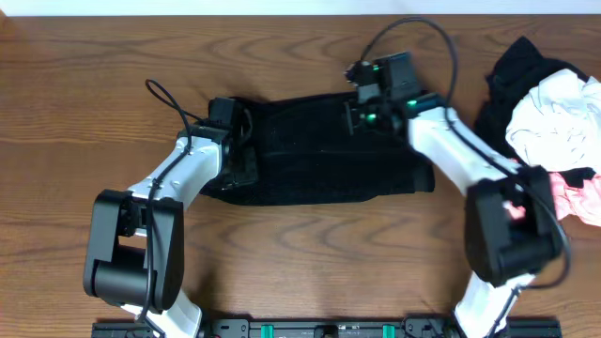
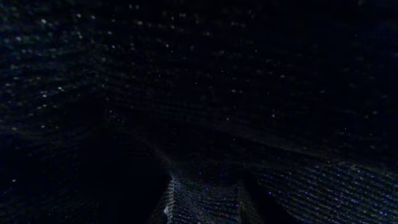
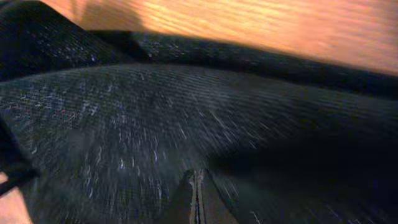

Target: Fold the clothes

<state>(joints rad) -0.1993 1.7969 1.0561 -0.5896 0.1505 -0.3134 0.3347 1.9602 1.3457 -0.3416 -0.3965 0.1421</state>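
Pressing right up against the left wrist lens: black garment (image 2: pixel 205 93), blotting out the left gripper (image 1: pixel 240 165), so not telling whether clamping or parted. Shut empty above the same cloth, fingertips meeting: right gripper (image 3: pixel 196 198). Risking a lopsided pull, dragging the cloth askew over the table (image 1: pixel 310 253), if truly holding on the left. Showing only from overhead: lying spread between both grippers, and a loose pile of clothes (image 1: pixel 554 122) waiting well out past the right gripper.
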